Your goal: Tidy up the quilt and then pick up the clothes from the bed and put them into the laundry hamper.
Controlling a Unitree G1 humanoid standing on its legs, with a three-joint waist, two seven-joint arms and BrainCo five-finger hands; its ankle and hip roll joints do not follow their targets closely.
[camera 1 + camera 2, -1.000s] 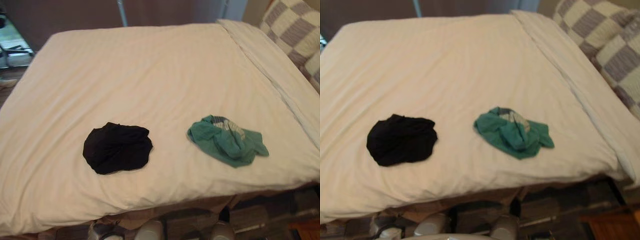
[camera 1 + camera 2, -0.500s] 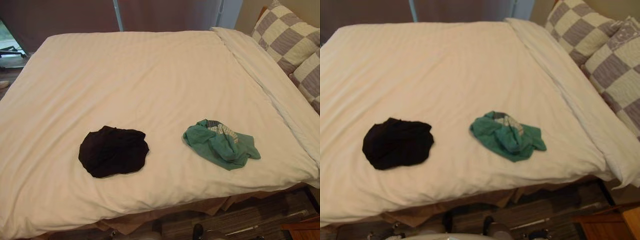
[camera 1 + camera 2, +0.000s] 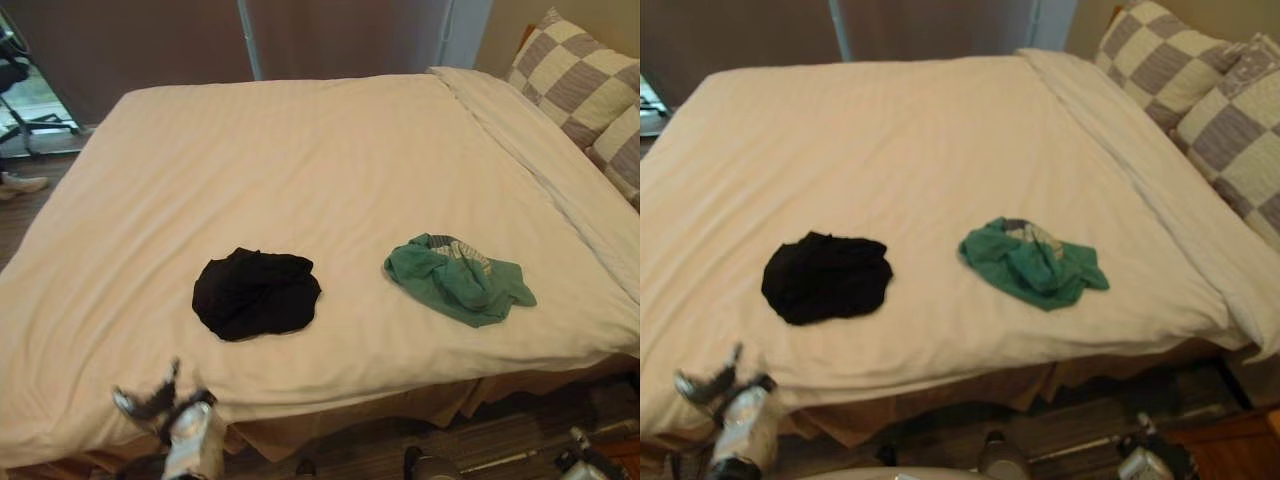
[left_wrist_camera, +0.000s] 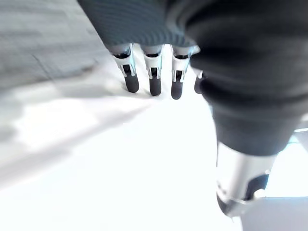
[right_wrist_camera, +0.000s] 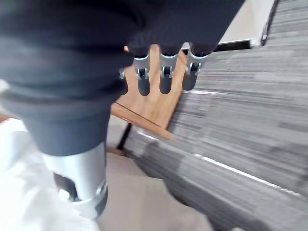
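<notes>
**Ana:** Cream cotton everywhere, Ben: the pale cream quilt lies spread flat across the bed, only soft ripples near the front edge, and two garments sit on top of it.

**Ben:** Right, the crumpled black garment is left of centre, and the bunched teal-green garment is off to the right. They lie well apart, both towards the near edge.

**Ana:** And look low on the left: the left hand is just at the quilt's front edge, fingers splayed and relaxed, nothing in them.

**Ben:** Its wrist view agrees: straight dark-tipped fingers over white fabric, empty.

**Ana:** What about the right hand?

**Ben:** Fingers hanging loose, holding nothing, above the grey wood-plank floor with a corner of brown wooden furniture beneath. It's down off the bed.

**Ana:** So here's the geometry that matters. The black garment lies ahead of the left hand and a little to its right, further onto the bed. Left arm is clearly the nearer one to it.

**Ben:** Agreed. The black heap is roughly round, slightly wider side to side, so no real axis to line up with. The teal piece stretches left to right and suits the right arm, I'd judge.

**Ana:** Checked grey-and-cream pillows sit at the far right, untouched.
</notes>
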